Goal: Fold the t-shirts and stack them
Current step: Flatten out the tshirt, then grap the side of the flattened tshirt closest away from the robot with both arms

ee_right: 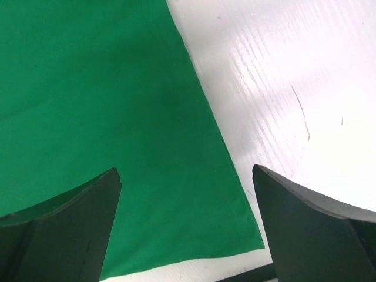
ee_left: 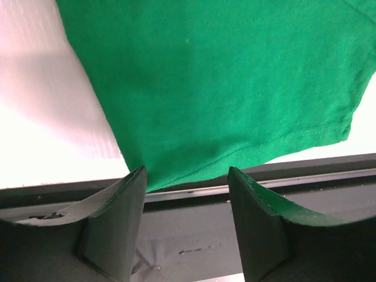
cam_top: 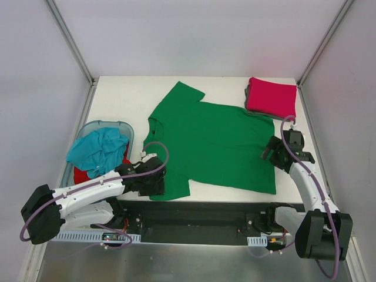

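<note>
My right tool is open and my left tool is closing. My left tool (cam_top: 151,179) is at the lower-left sleeve of the green shirt (cam_top: 217,141), and my right tool (cam_top: 273,150) is at its hem, frame right. It lies flat mid-counter (cam_top: 123,94), long axis left to right. I count five: green shirt, crimson-pink shirt (cam_top: 271,97) folded upper right on the dark grey shirt (cam_top: 249,94), and teal shirt (cam_top: 97,150) and red shirt (cam_top: 82,175) in one tub (cam_top: 127,126).

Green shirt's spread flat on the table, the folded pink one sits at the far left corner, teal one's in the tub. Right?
Not quite. The folded pink shirt sits at the far right corner, not the left; the top external view shows it. The green shirt is spread flat on the table and the teal shirt is in the tub.
</note>
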Motion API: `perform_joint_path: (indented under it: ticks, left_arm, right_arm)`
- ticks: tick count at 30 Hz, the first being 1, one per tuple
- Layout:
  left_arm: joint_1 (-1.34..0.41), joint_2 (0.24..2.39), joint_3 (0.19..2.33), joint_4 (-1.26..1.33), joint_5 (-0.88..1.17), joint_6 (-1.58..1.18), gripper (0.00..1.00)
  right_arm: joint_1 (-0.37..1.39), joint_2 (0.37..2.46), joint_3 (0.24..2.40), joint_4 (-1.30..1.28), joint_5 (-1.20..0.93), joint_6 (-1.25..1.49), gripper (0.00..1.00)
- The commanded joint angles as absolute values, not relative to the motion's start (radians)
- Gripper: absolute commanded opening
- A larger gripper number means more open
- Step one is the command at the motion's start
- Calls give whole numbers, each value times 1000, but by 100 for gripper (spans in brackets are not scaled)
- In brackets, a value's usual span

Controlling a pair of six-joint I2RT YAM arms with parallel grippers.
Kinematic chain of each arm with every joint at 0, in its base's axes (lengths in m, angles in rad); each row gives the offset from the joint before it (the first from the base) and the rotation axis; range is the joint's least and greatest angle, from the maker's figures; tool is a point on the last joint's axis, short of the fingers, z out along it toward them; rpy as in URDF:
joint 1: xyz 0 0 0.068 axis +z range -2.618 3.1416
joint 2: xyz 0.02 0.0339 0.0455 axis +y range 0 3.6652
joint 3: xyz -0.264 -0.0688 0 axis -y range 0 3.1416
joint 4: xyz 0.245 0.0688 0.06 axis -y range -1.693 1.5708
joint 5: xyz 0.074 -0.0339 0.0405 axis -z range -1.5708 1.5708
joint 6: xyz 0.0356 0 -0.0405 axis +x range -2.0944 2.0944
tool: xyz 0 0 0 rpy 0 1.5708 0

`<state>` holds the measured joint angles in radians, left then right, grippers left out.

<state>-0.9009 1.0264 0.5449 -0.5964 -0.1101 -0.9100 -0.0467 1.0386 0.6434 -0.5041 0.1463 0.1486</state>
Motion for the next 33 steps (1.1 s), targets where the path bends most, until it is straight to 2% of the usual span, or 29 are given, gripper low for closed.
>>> perform_joint_path:
  ticks: [1,12,15,19,21,23,25,26,33]
  left_arm:
    - [-931,988,526,-666,-123,-1029,54]
    - [-948,1003,489,-695,-140,-1077,51]
    - [-954,1019,499,-680,-135,-1075,47]
    - [-968,1048,491,-653,-109,-1075,45]
    - [-974,1060,486,-652,-112,-1081,41]
    - [-974,1065,488,-647,-124,-1083,30]
    - [-976,1063,497,-641,-136,-1083,5]
    - [-974,1062,502,-632,-143,-1083,0]
    - [-974,996,537,-514,-121,-977,0]
  right_arm:
    - [-54,1020,646,-454,182,155,96]
    - [-54,1025,638,-446,175,158,96]
    - [-54,1028,638,-445,170,156,96]
    - [-54,1034,638,-446,175,160,96]
    - [-54,1034,637,-446,175,161,96]
    - [-54,1032,637,-445,175,161,96]
    - [-54,1028,637,-446,175,163,96]
    - [-54,1023,637,-448,178,164,96]
    - [-64,951,627,-566,193,250,96]
